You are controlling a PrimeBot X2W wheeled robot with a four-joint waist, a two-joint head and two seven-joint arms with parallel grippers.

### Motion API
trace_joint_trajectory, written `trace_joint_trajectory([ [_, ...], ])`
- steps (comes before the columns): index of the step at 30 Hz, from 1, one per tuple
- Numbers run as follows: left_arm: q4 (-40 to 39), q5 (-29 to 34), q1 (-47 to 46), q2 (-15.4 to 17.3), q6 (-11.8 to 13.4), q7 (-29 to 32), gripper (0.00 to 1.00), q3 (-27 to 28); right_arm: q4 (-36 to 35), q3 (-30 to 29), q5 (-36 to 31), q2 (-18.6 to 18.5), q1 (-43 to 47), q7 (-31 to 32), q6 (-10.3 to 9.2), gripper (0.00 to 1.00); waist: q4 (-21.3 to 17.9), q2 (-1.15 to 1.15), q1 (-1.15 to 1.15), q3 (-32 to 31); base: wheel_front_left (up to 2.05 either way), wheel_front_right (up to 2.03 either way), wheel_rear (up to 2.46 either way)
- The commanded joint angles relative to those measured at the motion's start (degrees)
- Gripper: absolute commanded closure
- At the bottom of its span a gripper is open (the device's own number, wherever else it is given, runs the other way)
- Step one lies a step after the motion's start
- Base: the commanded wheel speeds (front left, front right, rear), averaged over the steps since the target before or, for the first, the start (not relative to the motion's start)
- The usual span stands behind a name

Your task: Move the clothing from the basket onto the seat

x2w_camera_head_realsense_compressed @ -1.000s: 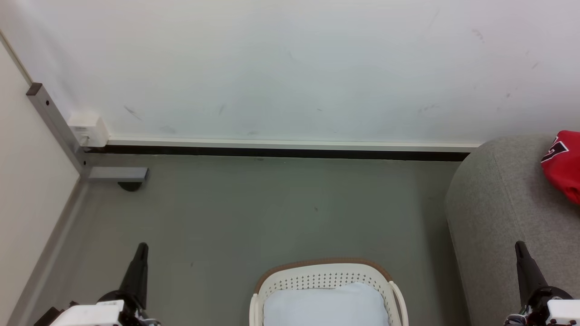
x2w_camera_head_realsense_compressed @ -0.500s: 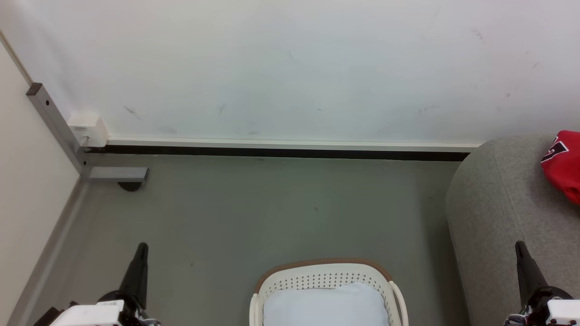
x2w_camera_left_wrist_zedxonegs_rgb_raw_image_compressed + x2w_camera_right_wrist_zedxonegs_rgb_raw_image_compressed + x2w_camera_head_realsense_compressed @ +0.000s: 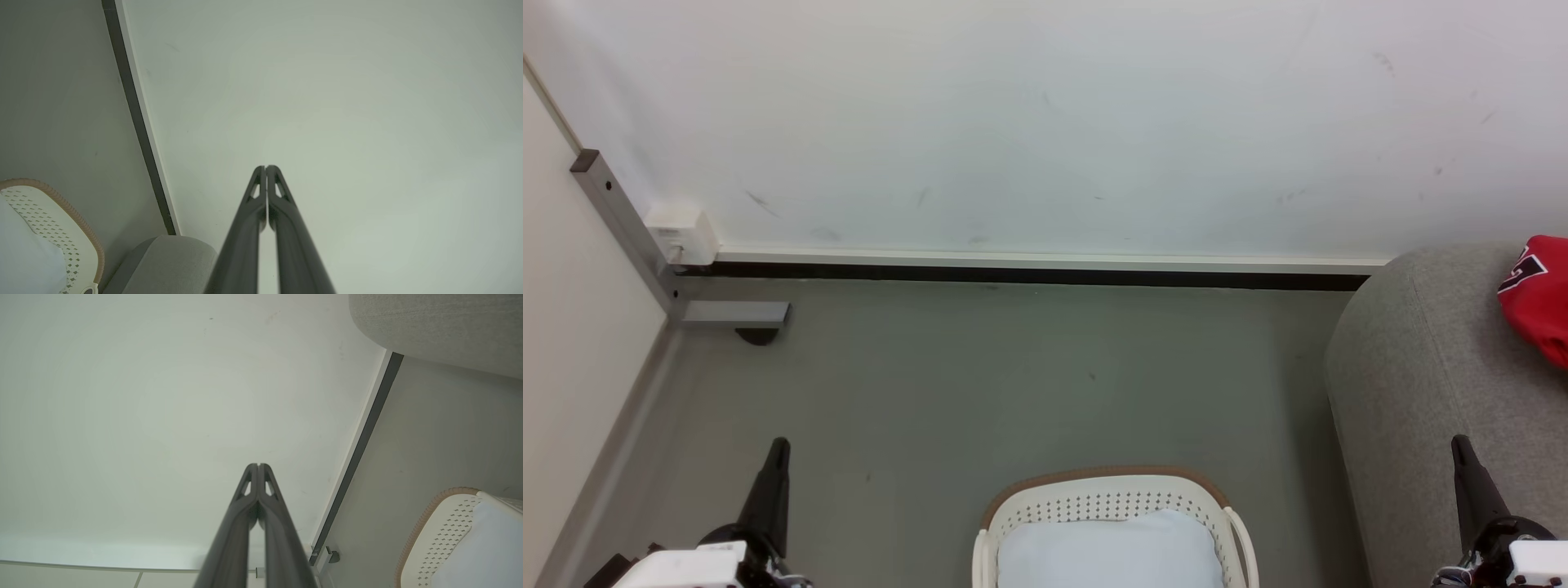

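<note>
The red jersey [image 3: 1540, 296] with a dark letter mark lies on the light grey seat [image 3: 1429, 384] at the right edge of the head view. The cream basket [image 3: 1111, 500] with a brown rim stands on the floor at the bottom centre, and a pale blue-white cloth [image 3: 1112, 552] lies inside it. My left gripper [image 3: 778, 447] is at the lower left, shut and holding nothing, left of the basket. My right gripper [image 3: 1459, 445] is at the lower right, shut and holding nothing, in front of the seat's arm. Both wrist views show shut fingertips [image 3: 266, 168] [image 3: 258, 466] pointing at the wall.
A white wall [image 3: 1045, 122] with a dark skirting strip runs across the back. A grey metal post [image 3: 621, 220] and a white box [image 3: 680, 233] stand in the left corner. Grey floor [image 3: 1013, 376] lies between the basket and the wall.
</note>
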Motion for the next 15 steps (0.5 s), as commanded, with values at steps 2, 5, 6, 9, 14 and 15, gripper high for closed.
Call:
trace_joint_trajectory([
  [2,-0.2,-0.77,-0.51,0.42,-0.27,0.2,1.0,0.1,-0.27,-0.27,-0.47,0.09,-0.71,0.12,-0.12,1.0,0.0,0.0,0.0,0.0,0.0,0.0,0.0],
  [5,-0.2,-0.77,-0.51,0.42,-0.27,0.2,1.0,0.1,-0.27,-0.27,-0.48,0.1,-0.71,0.13,-0.12,1.0,0.0,0.0,0.0,0.0,0.0,0.0,0.0],
  [6,-0.2,-0.77,-0.51,0.42,-0.27,0.2,1.0,0.1,-0.27,-0.27,-0.47,0.1,-0.71,0.13,-0.12,1.0,0.0,0.0,0.0,0.0,0.0,0.0,0.0],
  [9,-0.2,-0.77,-0.51,0.42,-0.27,0.2,1.0,0.1,-0.27,-0.28,-0.48,0.1,-0.71,0.14,-0.12,1.0,0.0,0.0,0.0,0.0,0.0,0.0,0.0],
  [14,-0.2,-0.77,-0.51,0.42,-0.27,0.2,1.0,0.1,-0.27,-0.29,-0.47,0.11,-0.71,0.15,-0.12,1.0,0.0,0.0,0.0,0.0,0.0,0.0,0.0],
  [15,-0.2,-0.77,-0.51,0.42,-0.27,0.2,1.0,0.1,-0.27,-0.29,-0.47,0.11,-0.71,0.16,-0.12,1.0,0.0,0.0,0.0,0.0,0.0,0.0,0.0],
])
